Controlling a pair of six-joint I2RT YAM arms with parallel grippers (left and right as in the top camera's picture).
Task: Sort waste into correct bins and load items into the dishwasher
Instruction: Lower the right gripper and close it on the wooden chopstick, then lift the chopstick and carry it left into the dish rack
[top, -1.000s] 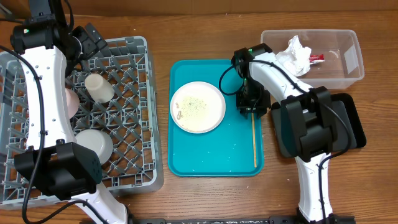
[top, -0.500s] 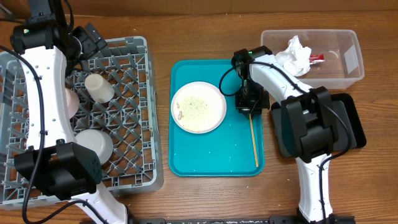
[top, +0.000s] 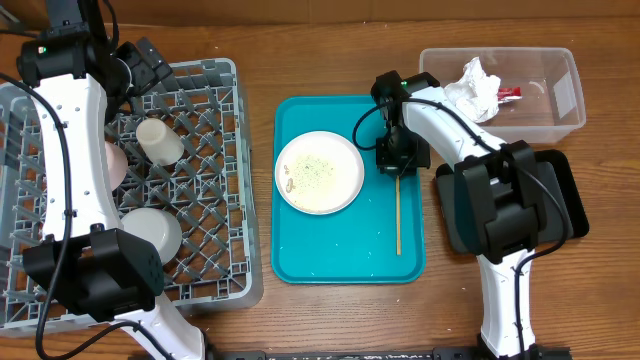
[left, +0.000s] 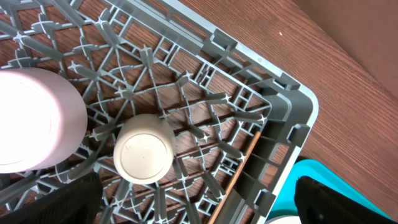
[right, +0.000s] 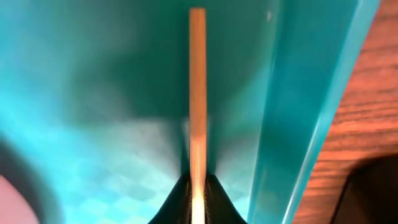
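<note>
My right gripper (top: 397, 166) is shut on the top end of a wooden chopstick (top: 398, 215) over the right side of the teal tray (top: 340, 262). In the right wrist view the chopstick (right: 197, 93) runs straight out from the closed fingertips (right: 197, 193). The white plate (top: 319, 172) with pale crumbs lies on the tray. My left gripper (top: 143, 62) is open and empty above the grey dish rack (top: 232, 90). The rack holds a white cup (top: 158, 140), a pinkish bowl (top: 116, 165), a white bowl (top: 152, 230) and another chopstick (left: 239, 171).
The clear tub (top: 562, 105) at back right holds the crumpled napkin (top: 476, 88) and the red wrapper (top: 509, 93). The black tray (top: 567, 195) lies in front of it, partly under my right arm. The left wrist view shows the cup (left: 143, 149) and the pinkish bowl (left: 34, 118).
My right gripper has shifted slightly back and left with the chopstick. The chopstick's free end has shifted a little left from the tray's right edge and still points toward the front.
</note>
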